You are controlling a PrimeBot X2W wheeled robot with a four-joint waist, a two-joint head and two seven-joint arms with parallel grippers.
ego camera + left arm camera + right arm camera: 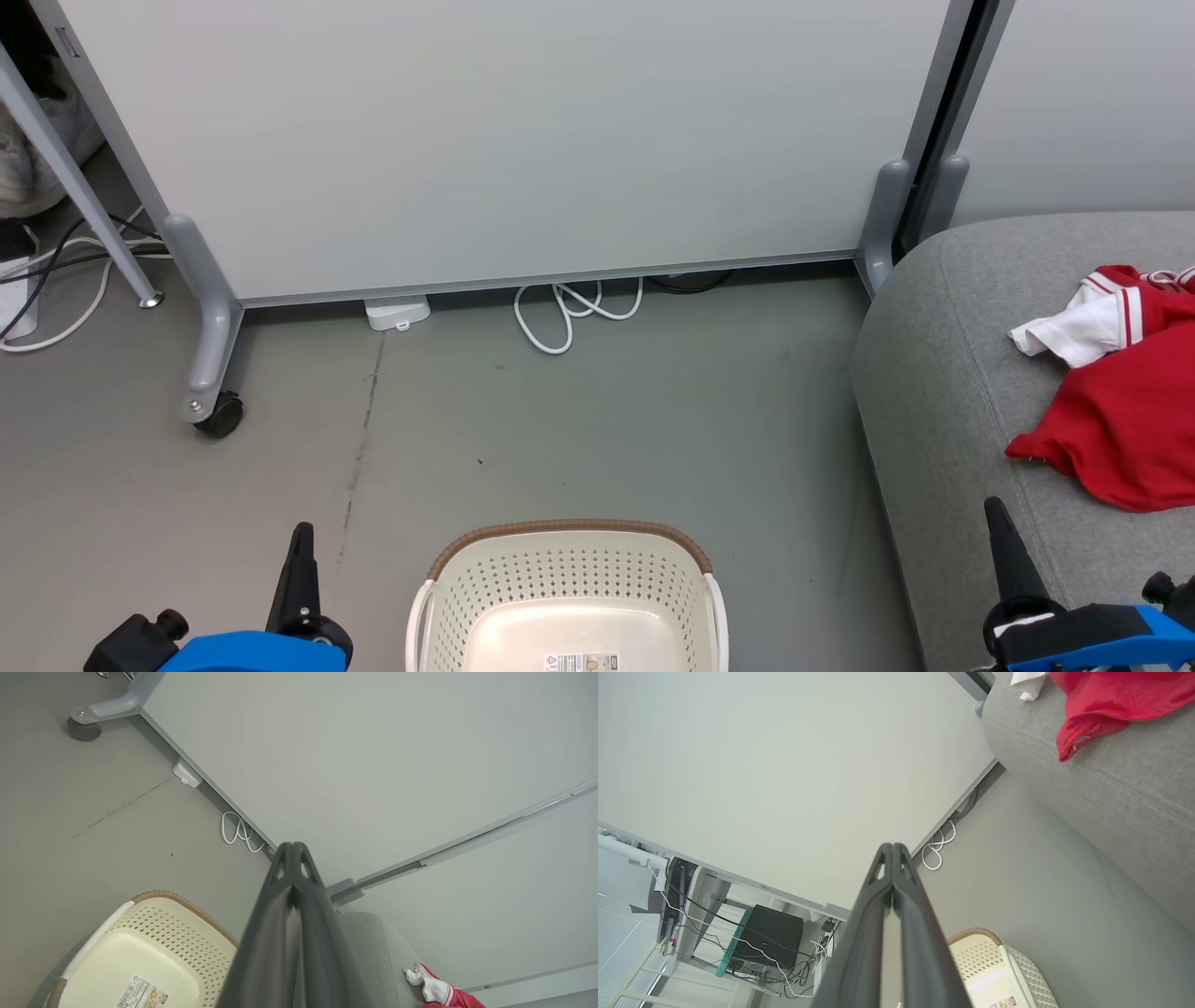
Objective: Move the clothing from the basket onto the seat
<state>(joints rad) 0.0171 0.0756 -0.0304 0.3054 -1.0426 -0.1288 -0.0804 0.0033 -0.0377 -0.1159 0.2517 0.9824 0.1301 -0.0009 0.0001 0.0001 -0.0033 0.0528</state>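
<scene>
Head view, nearest first: the left gripper (301, 546) at the lower left and the right gripper (1001, 527) at the lower right both point up with their dark fingers pressed together and nothing between them, which each wrist view confirms. Between them the basket (569, 529) stands on the floor (607, 420), and the part of its pale bottom that can be seen is bare apart from a label, so the moving looks finished. The clothing (1130, 411) lies as a crumpled red and white heap on the seat (943, 392), well apart from the basket; whether it is one garment or two cannot be told. What is left, by my judgement, is to check the basket's hidden near end and then hold both arms low and quiet. The right gripper hangs over the seat's front part, near the red hem, so any move of that arm should go away from the cloth, or a fingertip may drag the thin fabric toward the edge. Farther off, a white cable (569, 315) loops under the pale partition (523, 140), whose castor (221, 413) stands at the left; neither is in the arms' way.
</scene>
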